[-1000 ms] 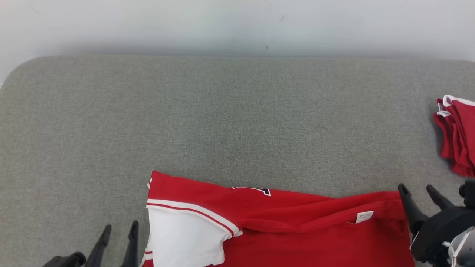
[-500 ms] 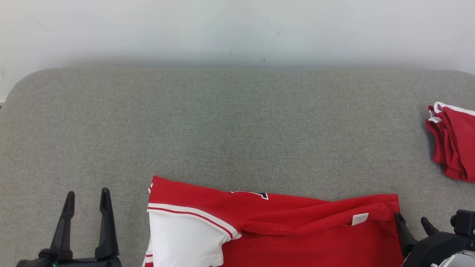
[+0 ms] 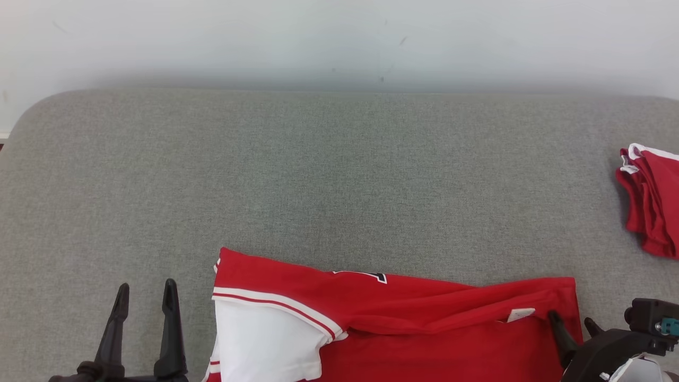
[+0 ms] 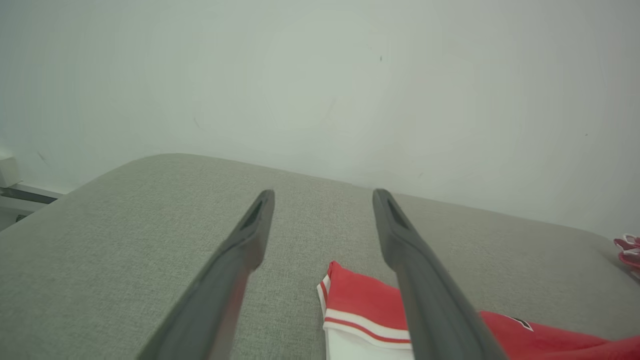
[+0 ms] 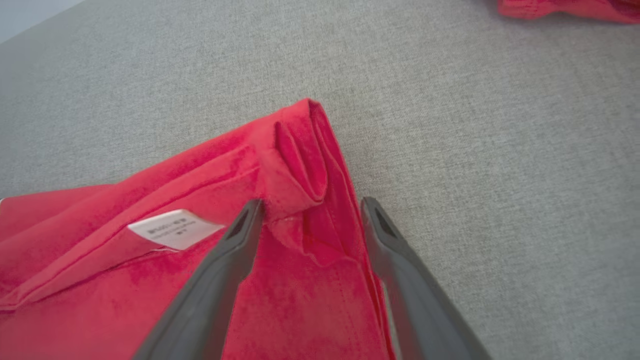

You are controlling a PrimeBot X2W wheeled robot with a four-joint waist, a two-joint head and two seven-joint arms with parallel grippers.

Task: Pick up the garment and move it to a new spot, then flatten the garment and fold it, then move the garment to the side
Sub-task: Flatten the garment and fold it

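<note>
Grey fabric counter (image 3: 339, 175): right pincer (image 5: 311, 202) gapes astride the red jersey (image 3: 424, 318)'s bunched corner, probably to grab it; left pincer (image 3: 146, 284) open, clear.

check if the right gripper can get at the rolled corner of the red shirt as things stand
Probably yes. The right gripper is open and points at the rolled corner, which sits just past its fingertips, with nothing lying between. The corner rests flat on the gray pad, so pinching it may take a low approach.
</note>
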